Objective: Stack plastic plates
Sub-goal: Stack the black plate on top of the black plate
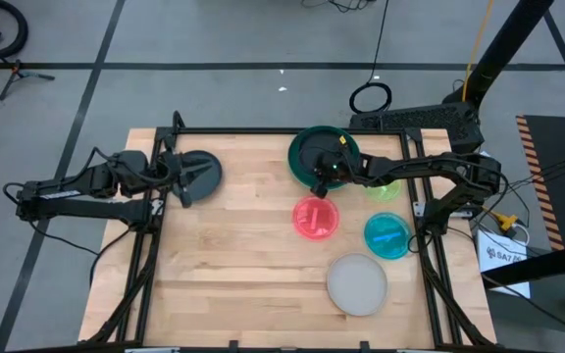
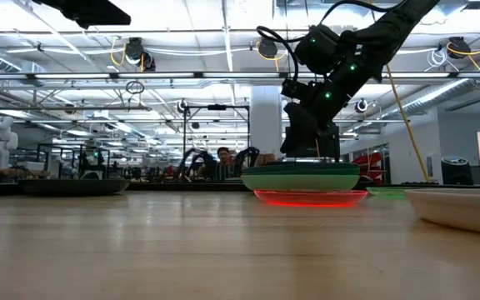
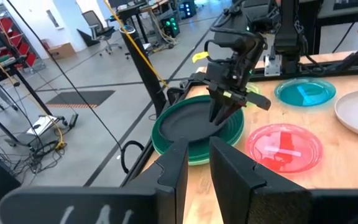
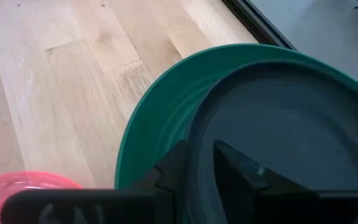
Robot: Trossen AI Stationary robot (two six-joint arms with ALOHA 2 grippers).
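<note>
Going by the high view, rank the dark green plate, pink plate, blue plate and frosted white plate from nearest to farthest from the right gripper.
1. Dark green plate: the right gripper is over its near rim, at the table's far edge.
2. Pink plate: just on the near side of the gripper, toward the table's middle.
3. Blue plate: near the right edge.
4. Frosted white plate: toward the near right corner.

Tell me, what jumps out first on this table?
The right arm's jaws reach down onto a dark green plate at the table's far edge, with a dark plate nested inside it. Next to it lie a bright pink plate, a blue plate and a frosted white plate.
</note>
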